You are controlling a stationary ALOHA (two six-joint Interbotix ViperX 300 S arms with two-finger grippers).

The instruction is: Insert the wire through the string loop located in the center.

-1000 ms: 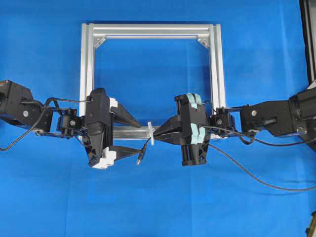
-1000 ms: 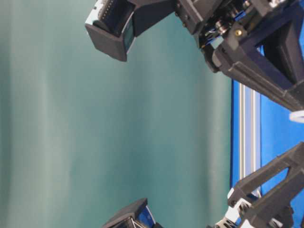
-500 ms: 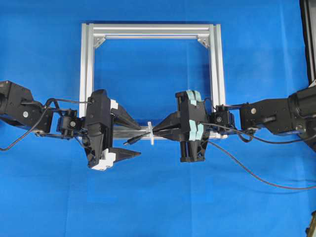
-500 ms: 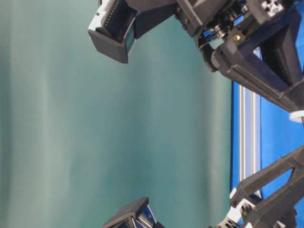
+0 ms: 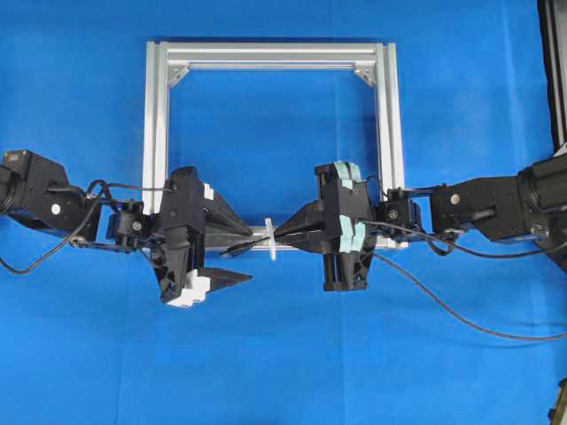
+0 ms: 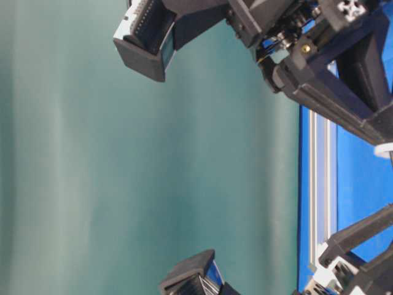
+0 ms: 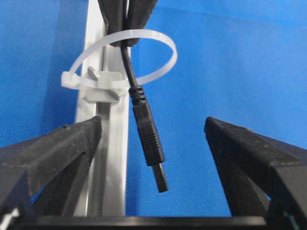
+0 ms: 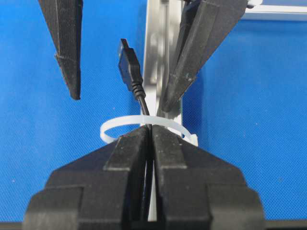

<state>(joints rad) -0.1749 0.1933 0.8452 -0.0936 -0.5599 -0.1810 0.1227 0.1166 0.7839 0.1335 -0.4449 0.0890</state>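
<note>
At the centre of the left wrist view, the thin black wire (image 7: 144, 122), pinched by the clenched right gripper (image 8: 149, 139), pokes through the white plastic string loop (image 7: 158, 43), but the wide-open left gripper (image 7: 153, 143) could nudge the dangling plug out.

Setting: robotics lab bench. Evidence: plain blue cloth-covered tabletop (image 5: 283, 372), square silver aluminium extrusion frame (image 5: 155, 115), teal backdrop curtain (image 6: 123, 160).
</note>
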